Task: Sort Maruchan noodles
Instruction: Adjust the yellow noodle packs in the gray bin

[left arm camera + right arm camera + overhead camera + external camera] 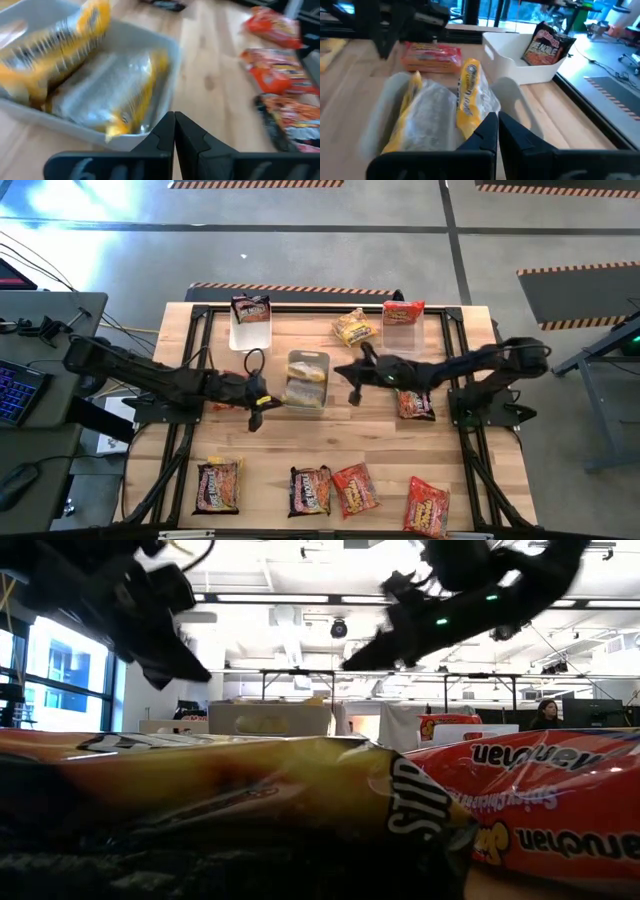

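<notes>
Yellow packets lie in the centre bin in the high view, between both arms; the left gripper hangs just beside its near-left corner, the right gripper just to its right, both clenched on nothing; loose packets line the near edge. Each wrist view shows pinched fingers and the yellow packets' long axis running away from them; either arm seems equally near.

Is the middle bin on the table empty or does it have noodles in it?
Not empty: the middle bin holds two yellow packets, seen in both wrist views.
</notes>
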